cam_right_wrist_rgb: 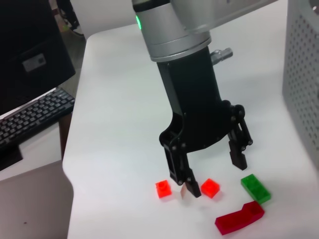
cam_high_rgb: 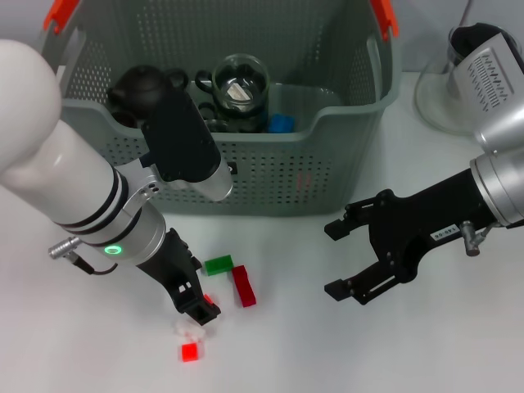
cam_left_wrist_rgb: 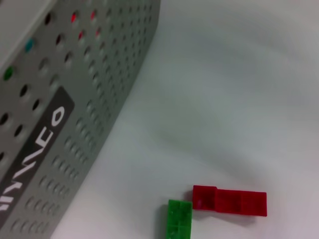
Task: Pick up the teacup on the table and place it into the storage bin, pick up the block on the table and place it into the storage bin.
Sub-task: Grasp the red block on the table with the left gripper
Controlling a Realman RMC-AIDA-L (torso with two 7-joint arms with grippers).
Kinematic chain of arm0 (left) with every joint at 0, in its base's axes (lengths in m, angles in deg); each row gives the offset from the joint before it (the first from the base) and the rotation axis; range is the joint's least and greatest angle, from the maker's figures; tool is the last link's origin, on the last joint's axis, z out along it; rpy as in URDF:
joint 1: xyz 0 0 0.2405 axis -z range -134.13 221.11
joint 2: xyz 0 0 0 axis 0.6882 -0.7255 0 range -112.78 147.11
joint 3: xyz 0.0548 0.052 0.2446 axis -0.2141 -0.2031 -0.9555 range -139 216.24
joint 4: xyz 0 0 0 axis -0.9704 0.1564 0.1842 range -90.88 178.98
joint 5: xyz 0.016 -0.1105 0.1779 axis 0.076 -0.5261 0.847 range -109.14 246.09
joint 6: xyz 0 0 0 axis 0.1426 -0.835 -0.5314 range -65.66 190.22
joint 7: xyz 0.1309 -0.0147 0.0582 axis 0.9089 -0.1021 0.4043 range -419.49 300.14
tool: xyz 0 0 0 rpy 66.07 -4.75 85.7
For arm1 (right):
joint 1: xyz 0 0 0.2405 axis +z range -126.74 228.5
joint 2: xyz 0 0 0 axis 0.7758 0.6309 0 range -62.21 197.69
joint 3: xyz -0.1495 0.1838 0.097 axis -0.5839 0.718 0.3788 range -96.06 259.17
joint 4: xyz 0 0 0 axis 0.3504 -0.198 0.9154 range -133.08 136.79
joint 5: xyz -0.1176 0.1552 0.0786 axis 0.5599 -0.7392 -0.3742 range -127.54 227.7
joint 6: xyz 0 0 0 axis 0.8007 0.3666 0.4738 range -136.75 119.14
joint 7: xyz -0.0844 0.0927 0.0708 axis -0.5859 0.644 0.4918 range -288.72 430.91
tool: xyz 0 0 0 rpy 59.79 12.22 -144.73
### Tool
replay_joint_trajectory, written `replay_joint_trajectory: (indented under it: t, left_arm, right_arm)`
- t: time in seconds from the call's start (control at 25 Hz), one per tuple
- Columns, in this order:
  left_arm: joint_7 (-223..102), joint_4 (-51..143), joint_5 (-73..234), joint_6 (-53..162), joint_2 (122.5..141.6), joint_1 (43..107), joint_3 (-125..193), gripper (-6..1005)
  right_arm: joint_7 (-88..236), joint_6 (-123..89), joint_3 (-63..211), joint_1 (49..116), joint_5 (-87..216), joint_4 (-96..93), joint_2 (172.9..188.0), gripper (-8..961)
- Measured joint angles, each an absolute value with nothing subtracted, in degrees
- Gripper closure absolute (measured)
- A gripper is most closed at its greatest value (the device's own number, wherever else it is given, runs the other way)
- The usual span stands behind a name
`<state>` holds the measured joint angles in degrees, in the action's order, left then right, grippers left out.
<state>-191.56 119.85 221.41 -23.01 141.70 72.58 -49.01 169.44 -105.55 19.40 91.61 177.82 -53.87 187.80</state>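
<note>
Working the left arm: I have the left gripper (cam_right_wrist_rgb: pixel 213 174) low over the white worktop (cam_high_rgb: pixel 426 352), fingers (cam_right_wrist_rgb: pixel 238 155) spread, closing on nothing.
Block in reach: a small red square block (cam_right_wrist_rgb: pixel 210 187) sits between the spread fingers; a pale translucent piece (cam_right_wrist_rgb: pixel 188 190) touches one fingertip.
Other blocks: a second red square (cam_right_wrist_rgb: pixel 163 189) just beside; a green block (cam_right_wrist_rgb: pixel 256 187) and a long red block (cam_right_wrist_rgb: pixel 239 217) meet at a corner nearby.
Handling, my judgement: hard moulded plastic, studded tops, very light, stiff, glossy enough to skid; I would pinch the flat side walls, not the studs.
Storage bin: the grey-green perforated basket (cam_high_rgb: pixel 327 164) stands behind the blocks, orange handle pieces on its rim, black label (cam_left_wrist_rgb: pixel 35 159) on its wall.
Teacup: a clear glass cup (cam_high_rgb: pixel 241 84) already lies inside the bin, beside a dark teapot (cam_high_rgb: pixel 139 86); fragile.
Right gripper (cam_high_rgb: pixel 348 258): parked above the worktop well apart, fingers wide, empty.
</note>
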Motion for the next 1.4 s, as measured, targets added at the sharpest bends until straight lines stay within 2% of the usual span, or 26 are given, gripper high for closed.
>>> replay_joint_trajectory:
  t: [1.4]
  left_arm:
    - [-197.06, 119.93, 222.03, -22.16, 141.79, 72.93, -52.55, 227]
  right_arm:
    - [169.44, -103.8, 19.86, 91.58, 177.6, -53.29, 187.7, 9]
